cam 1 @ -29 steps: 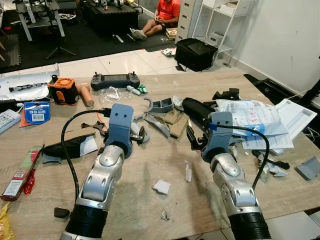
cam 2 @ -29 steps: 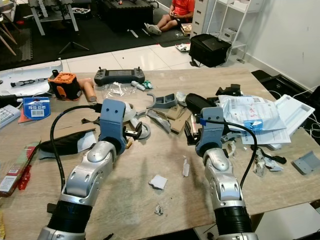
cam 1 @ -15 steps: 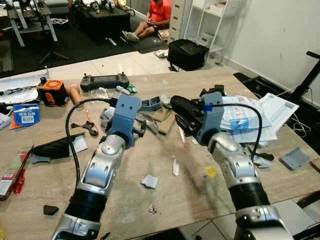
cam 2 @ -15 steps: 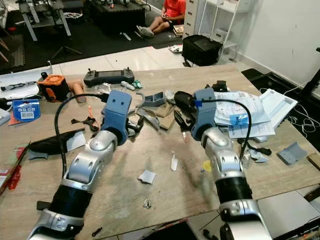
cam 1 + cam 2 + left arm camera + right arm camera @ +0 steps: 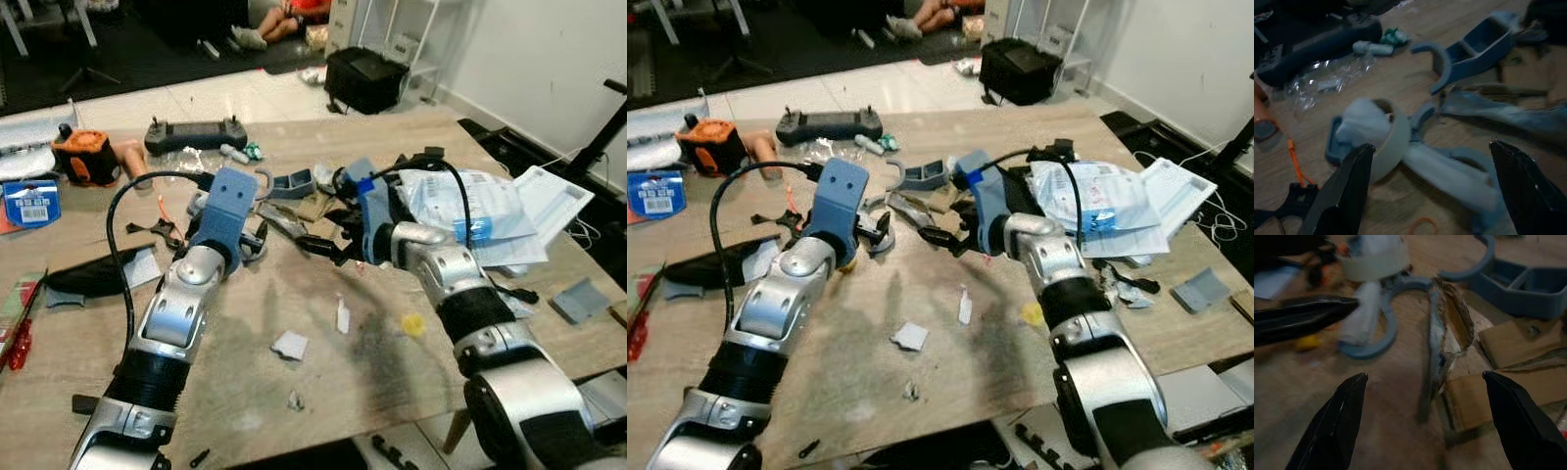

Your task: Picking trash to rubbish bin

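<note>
Grey torn scrap (image 5: pixel 1442 352) lies lengthwise betw. wide-open, empty right gripper (image 5: pixel 1422 423) fingers, mid-table (image 5: pixel 323 382); left gripper (image 5: pixel 1435 191), also open & empty, faces white cup (image 5: pixel 1376 134).

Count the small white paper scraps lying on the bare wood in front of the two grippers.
3: a strip, a square scrap and a crumb near the table edge. Others may hide among the clutter.

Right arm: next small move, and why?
Probably lower the right gripper onto the torn grey scrap and close. Its fingers are open with the scrap lying between and just ahead of them on the table, next to the cardboard piece. The left gripper is open nearby, so keep clear of it.
</note>
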Robot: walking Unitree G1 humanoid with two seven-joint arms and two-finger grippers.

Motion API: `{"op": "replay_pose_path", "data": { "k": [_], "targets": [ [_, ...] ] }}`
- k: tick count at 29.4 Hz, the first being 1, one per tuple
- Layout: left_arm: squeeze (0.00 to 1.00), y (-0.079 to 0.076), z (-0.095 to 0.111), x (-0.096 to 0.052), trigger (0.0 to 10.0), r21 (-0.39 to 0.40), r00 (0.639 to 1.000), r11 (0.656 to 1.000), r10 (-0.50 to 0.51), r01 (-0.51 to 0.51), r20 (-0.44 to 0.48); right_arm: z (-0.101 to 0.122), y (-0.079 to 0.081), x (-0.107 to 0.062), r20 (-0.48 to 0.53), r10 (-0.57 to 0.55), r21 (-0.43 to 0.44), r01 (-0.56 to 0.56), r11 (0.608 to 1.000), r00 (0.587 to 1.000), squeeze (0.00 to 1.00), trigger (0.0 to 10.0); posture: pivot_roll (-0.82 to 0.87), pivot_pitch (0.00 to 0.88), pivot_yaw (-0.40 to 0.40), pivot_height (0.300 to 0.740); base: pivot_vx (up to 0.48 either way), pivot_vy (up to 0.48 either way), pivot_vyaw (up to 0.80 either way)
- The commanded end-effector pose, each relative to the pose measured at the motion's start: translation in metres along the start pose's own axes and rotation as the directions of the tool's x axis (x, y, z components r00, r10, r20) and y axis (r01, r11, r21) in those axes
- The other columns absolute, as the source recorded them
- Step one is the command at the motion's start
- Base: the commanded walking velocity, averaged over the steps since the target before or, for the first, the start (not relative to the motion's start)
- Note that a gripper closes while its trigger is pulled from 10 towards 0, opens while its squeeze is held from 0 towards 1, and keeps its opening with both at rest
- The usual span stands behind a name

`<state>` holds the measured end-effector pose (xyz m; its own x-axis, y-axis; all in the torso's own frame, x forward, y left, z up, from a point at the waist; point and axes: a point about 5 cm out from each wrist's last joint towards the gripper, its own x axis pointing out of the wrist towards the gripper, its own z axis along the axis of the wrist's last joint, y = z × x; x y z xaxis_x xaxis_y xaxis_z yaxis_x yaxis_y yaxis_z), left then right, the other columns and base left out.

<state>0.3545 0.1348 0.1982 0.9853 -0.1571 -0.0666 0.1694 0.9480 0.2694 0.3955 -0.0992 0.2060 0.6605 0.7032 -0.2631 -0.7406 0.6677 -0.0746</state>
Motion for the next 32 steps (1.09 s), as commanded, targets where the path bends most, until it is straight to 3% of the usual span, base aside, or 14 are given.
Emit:
{"op": "replay_pose_path", "data": {
  "k": [1, 7, 12, 17, 23, 31, 32],
  "targets": [
    [0.0, 0.003, 0.0, 0.0, 10.0, 0.019, 1.0, 1.0, 0.0, 0.0, 0.003, -0.003, -0.002, 0.001, -0.014, -0.018, 0.003, 0.018, 1.0, 1.0, 0.0, 10.0, 0.04, 0.241, -0.054, 0.74, 0.0, 0.0, 0.0],
    [0.0, 0.008, 0.011, -0.001, 10.0, 0.015, 0.995, 0.998, -0.06, 0.059, 0.077, 0.017, -0.002, 0.01, 0.006, -0.052, 0.036, 0.052, 0.998, 0.999, 0.0, 10.0, 0.05, 0.306, -0.053, 0.74, 0.0, 0.0, 0.0],
    [0.0, 0.017, 0.025, -0.01, 10.0, 0.058, 0.985, 0.994, -0.101, 0.094, 0.143, 0.028, 0.0, 0.014, 0.025, -0.036, 0.019, 0.036, 0.999, 0.999, 0.0, 10.0, 0.09, 0.349, -0.085, 0.74, 0.0, 0.0, 0.0],
    [0.0, 0.024, 0.039, -0.019, 10.0, -0.012, 0.972, 0.995, -0.096, 0.101, 0.216, 0.047, -0.003, 0.014, 0.068, -0.067, -0.015, 0.068, 0.998, 0.995, 0.0, 10.0, 0.09, 0.381, -0.075, 0.74, 0.0, 0.0, 0.0],
    [0.0, 0.019, 0.035, -0.023, 10.0, 0.004, 0.973, 0.994, -0.11, 0.112, 0.204, 0.056, -0.003, 0.016, 0.1, -0.083, -0.047, 0.088, 0.995, 0.992, 0.0, 10.0, 0.12, 0.386, -0.087, 0.74, 0.0, 0.0, 0.0],
    [0.0, 0.019, 0.031, -0.031, 10.0, 0.028, 0.976, 0.992, -0.125, 0.122, 0.179, 0.043, 0.0, 0.02, 0.067, -0.11, -0.115, 0.117, 0.986, 0.992, 0.0, 10.0, 0.14, 0.387, -0.097, 0.74, 0.0, 0.0, 0.0],
    [0.0, 0.019, 0.031, -0.032, 10.0, 0.032, 0.976, 0.992, -0.124, 0.12, 0.177, 0.041, 0.0, 0.021, 0.063, -0.124, -0.118, 0.131, 0.984, 0.99, 0.0, 9.4, 0.14, 0.385, -0.099, 0.74, 0.0, 0.0, 0.0]
  ]
}}
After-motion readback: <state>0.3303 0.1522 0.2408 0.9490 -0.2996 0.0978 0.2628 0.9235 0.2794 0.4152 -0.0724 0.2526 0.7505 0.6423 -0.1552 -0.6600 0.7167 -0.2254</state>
